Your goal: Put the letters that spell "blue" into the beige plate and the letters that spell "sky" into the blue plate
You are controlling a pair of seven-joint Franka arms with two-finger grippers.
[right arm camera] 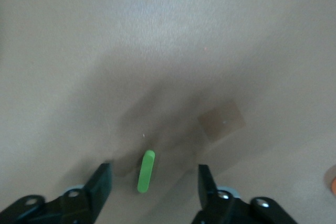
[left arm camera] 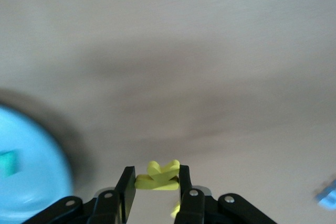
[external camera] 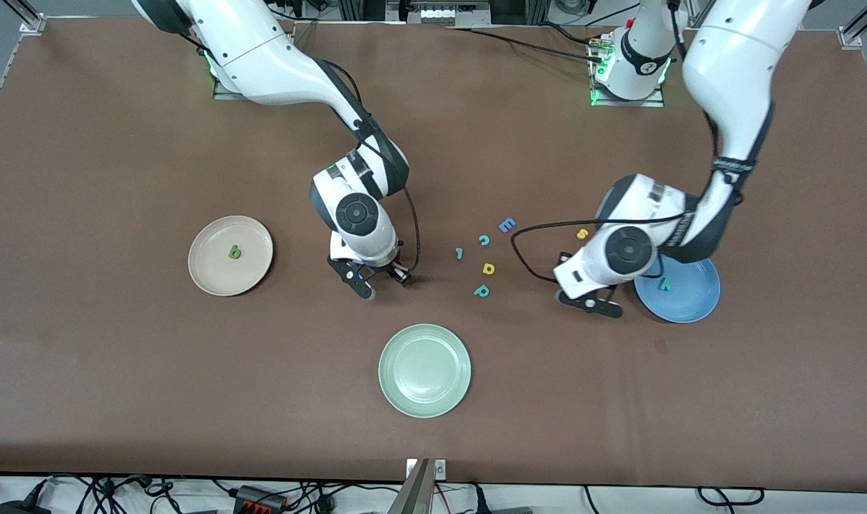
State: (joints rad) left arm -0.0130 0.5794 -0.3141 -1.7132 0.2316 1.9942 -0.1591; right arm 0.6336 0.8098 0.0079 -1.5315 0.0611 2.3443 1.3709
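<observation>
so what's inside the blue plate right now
One teal letter lies in the blue plate. The left arm covers the plate's edge toward the robots, so anything there is hidden.

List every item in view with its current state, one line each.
Left gripper: shut on the yellow letter, beside the blue plate.
Right gripper: jaws open, straddling the green "l" on the table.
Beige plate: holds the green "b".
Blue plate: holds a teal letter.
Pale green plate: holds no letters.
Yellow "s": on the table.
</observation>
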